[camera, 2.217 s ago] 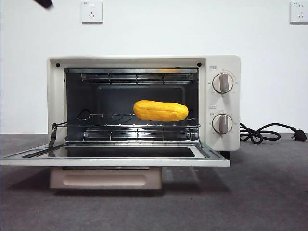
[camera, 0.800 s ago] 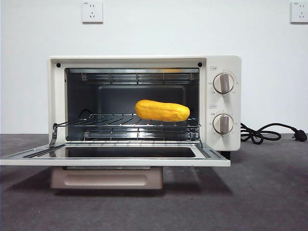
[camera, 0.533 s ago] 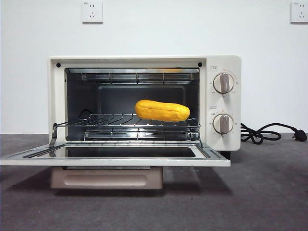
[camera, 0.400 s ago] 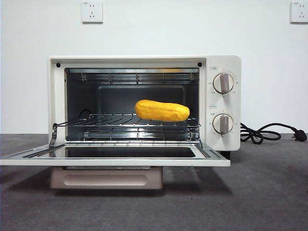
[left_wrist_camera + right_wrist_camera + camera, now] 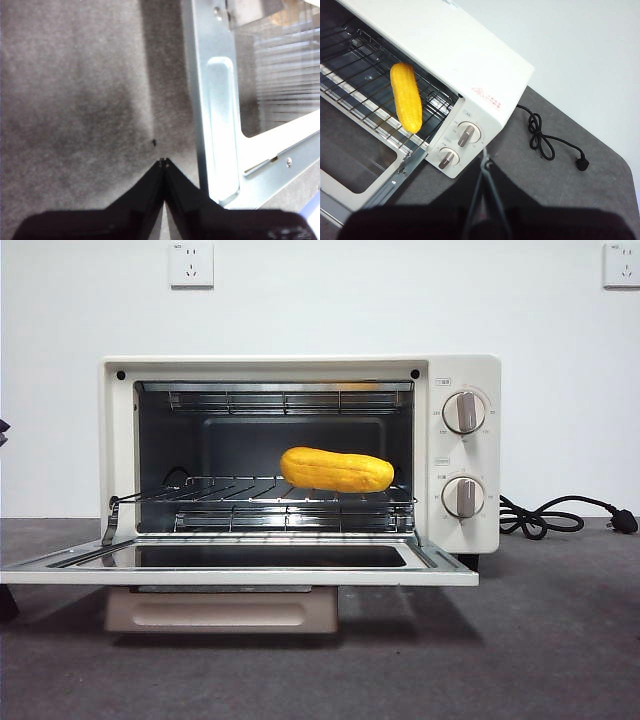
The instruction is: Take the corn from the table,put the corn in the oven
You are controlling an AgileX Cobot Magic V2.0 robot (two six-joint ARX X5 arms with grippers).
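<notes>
- The corn (image 5: 336, 469) lies on the wire rack (image 5: 250, 490) inside the oven (image 5: 455, 375), toward its knob side; I judge the placing step done.
- My left gripper (image 5: 163, 162), jaws pressed together and empty, hangs over the table (image 5: 75, 100) just beside the corner of the lowered door (image 5: 220, 120).
- My right gripper (image 5: 485, 161), also pinched shut on nothing, waits high above the knobs (image 5: 458, 146).
- Next, if anything: lift the door, minding that protruding edge; open table lies on both sides.
</notes>
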